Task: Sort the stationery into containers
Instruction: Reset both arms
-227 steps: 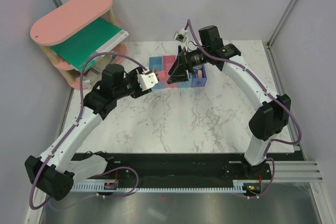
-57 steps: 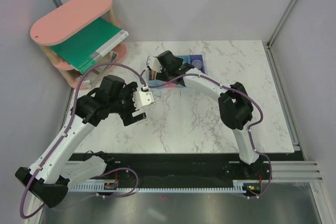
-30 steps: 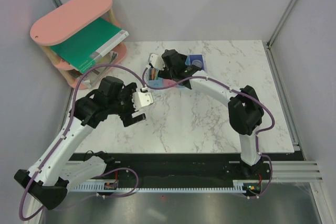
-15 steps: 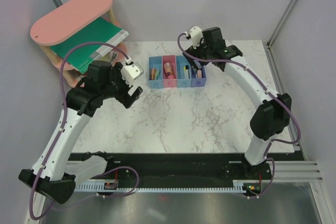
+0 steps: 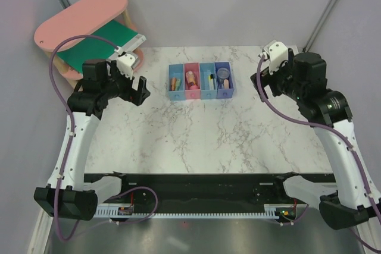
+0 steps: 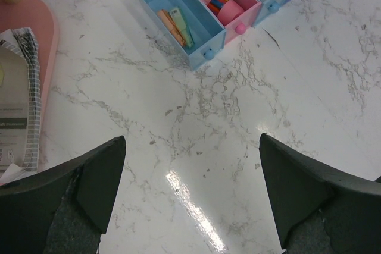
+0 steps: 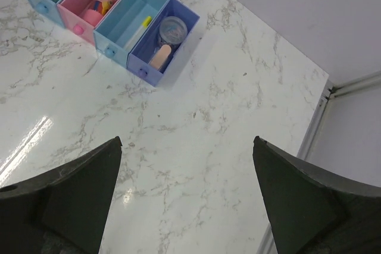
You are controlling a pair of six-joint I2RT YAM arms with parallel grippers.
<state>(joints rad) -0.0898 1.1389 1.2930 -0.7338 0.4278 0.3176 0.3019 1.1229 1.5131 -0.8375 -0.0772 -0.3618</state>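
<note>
The joined row of four bins [image 5: 200, 94] stands at the back middle of the table. An orange stick [image 6: 171, 25] and a mint-green capsule [image 6: 180, 19] lie in the left light-blue bin. The pink stubby cylinder [image 6: 231, 10] sits in the pink bin. A thin yellow stick [image 7: 144, 22] lies in the second light-blue bin. The purple disc [image 7: 172, 28] and a peach stick [image 7: 161, 56] lie in the dark-blue bin. My left gripper [image 5: 138, 89] is open and empty left of the bins, and it shows above bare marble in the left wrist view [image 6: 191, 141]. My right gripper [image 5: 265, 84] is open and empty right of the bins [image 7: 187, 141].
The pink oval-topped shelf [image 5: 80, 19] with the green book [image 5: 101, 43] stands at the back left, close behind my left arm. Its pink lower board [image 6: 36, 40] shows in the left wrist view. The table's right edge [image 7: 315, 123] meets a metal frame post.
My right arm has drawn back from over the bins and swung to the right. My left arm has swung left toward the shelf. The bins are now uncovered.
</note>
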